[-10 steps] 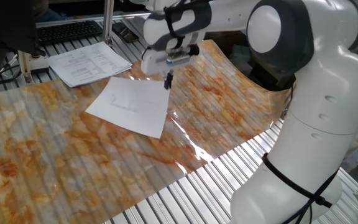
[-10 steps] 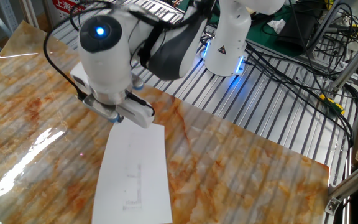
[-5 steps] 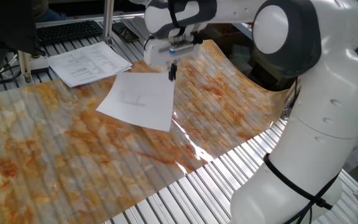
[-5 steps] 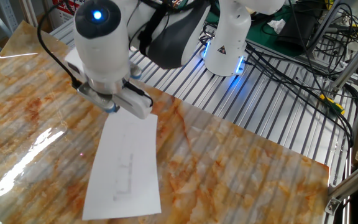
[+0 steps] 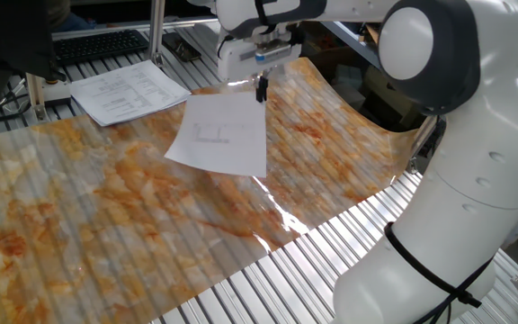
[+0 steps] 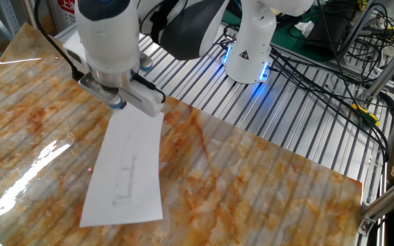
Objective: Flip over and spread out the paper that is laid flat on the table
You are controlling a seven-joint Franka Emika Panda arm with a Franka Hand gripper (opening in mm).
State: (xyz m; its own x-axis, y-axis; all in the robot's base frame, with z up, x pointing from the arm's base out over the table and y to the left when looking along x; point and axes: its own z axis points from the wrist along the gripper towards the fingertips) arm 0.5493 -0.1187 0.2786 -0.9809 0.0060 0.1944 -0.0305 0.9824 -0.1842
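Observation:
The paper point(image 5: 220, 135) is a thin white sheet with faint print showing, held up off the table point(image 5: 79, 207) by its far corner and hanging tilted. My gripper point(image 5: 261, 90) is shut on that corner, dark fingertips pinching the edge. In the other fixed view the paper point(image 6: 125, 174) slopes down from under the gripper's white body point(image 6: 122, 92), its lower edge near or on the orange marbled sheet point(image 6: 252, 178). The fingertips themselves are hidden there by the wrist.
A stack of printed pages point(image 5: 129, 90) lies at the back left beside a keyboard point(image 5: 97, 43). The marbled cover curls up at its far right edge point(image 5: 349, 108). Bare metal slats point(image 5: 304, 270) and cables point(image 6: 334, 61) lie beyond the cover.
The gripper has risen and moved right and away with the paper's corner, lifting the sheet, already hanging tilted, higher above the table.

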